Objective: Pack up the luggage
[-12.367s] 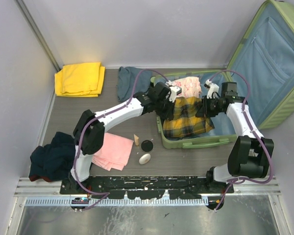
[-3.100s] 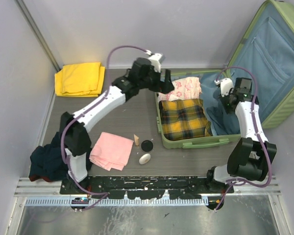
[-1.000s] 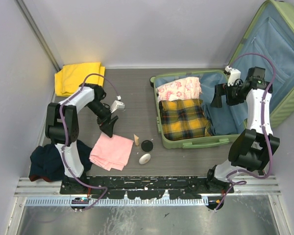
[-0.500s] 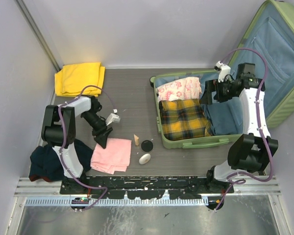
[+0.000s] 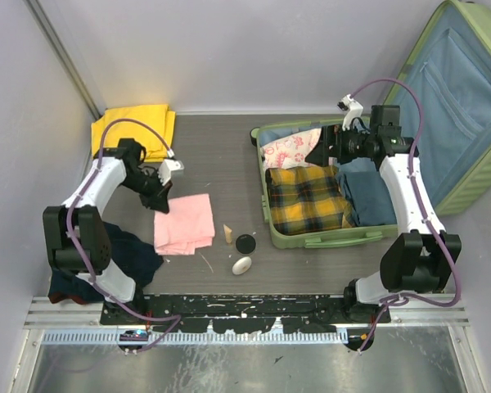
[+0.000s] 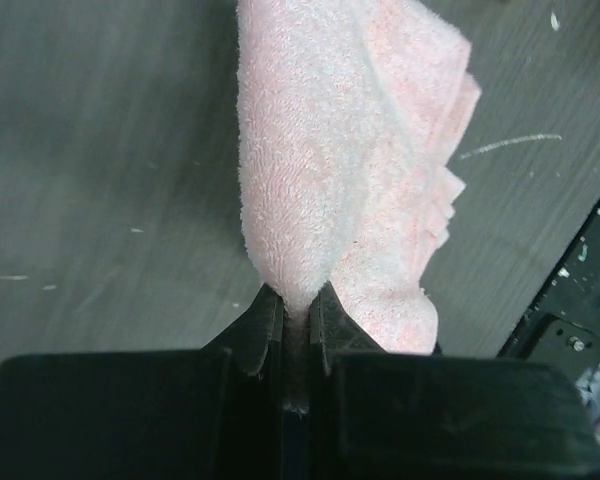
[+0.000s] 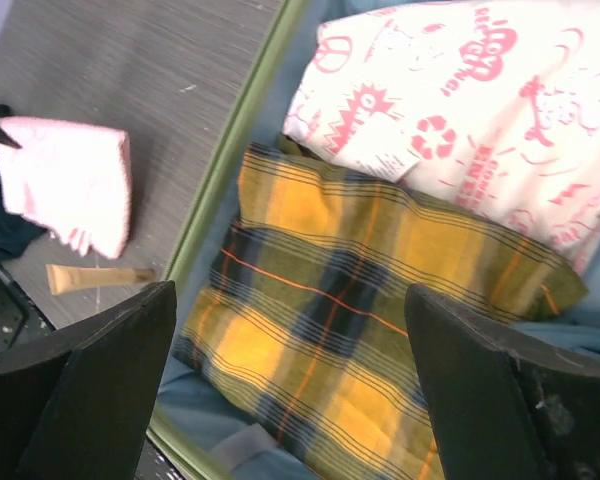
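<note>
My left gripper [image 6: 293, 300] is clamped on an edge of the pink towel [image 6: 350, 150], well left of the open luggage [image 5: 319, 238] on the right of the table [image 5: 221, 155], where my right gripper [image 7: 288, 293] hovers spread and empty; next, I judge, comes a lift and carry across into the case.

luggage [image 5: 327, 238] lid cut off at top-right edge; small black disc [image 5: 245, 243] possibly cap
</note>
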### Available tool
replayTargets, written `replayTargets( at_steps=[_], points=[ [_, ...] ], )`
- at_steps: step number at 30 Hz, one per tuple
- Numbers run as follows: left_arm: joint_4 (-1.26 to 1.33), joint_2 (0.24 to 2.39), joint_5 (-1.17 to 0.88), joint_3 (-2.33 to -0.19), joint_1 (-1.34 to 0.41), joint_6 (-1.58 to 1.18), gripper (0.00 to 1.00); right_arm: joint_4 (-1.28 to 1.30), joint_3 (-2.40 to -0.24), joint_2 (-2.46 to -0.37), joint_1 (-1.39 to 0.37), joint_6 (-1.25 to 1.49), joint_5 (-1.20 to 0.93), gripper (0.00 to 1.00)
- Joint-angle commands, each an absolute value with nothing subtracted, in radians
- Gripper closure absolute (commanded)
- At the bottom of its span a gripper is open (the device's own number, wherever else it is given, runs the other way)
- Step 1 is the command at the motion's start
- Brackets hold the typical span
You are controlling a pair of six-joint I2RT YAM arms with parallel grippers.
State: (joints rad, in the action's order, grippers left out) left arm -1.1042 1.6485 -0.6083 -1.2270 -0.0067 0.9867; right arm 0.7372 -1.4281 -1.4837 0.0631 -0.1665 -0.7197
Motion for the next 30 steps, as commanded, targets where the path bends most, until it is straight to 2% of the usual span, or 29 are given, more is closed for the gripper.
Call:
replayTargets(
  at_steps=[1,7,11,18,25,30],
  points=[
    [-1.028,1.544,-0.663,-1.337,-0.002,0.929,1.0,0.463,-1.354,-1.388,0.02,0.0,-0.791,0.0],
    [-0.957,1.464,-0.67,-1.433,-0.003,0.884,1.0,0.201,-1.224,-1.315,-0.035,0.057,-0.857,0.0],
    [-0.962,1.426,-0.665,-1.499,-0.022,0.972,1.0,0.005,-1.133,-1.269,-0.089,0.087,-0.871,0.0],
    [-1.063,1.382,-0.67,-1.619,-0.115,1.081,1.0,-0.254,-1.042,-1.223,-0.304,0.033,-0.785,0.0],
    [-1.061,1.295,-0.644,-1.588,-0.285,1.077,1.0,-0.157,-1.186,-1.28,-0.557,-0.185,-0.694,0.0],
    [-1.06,1.281,-0.612,-1.593,-0.378,1.05,1.0,-0.025,-1.265,-1.314,-0.698,-0.195,-0.608,0.0]
  ],
)
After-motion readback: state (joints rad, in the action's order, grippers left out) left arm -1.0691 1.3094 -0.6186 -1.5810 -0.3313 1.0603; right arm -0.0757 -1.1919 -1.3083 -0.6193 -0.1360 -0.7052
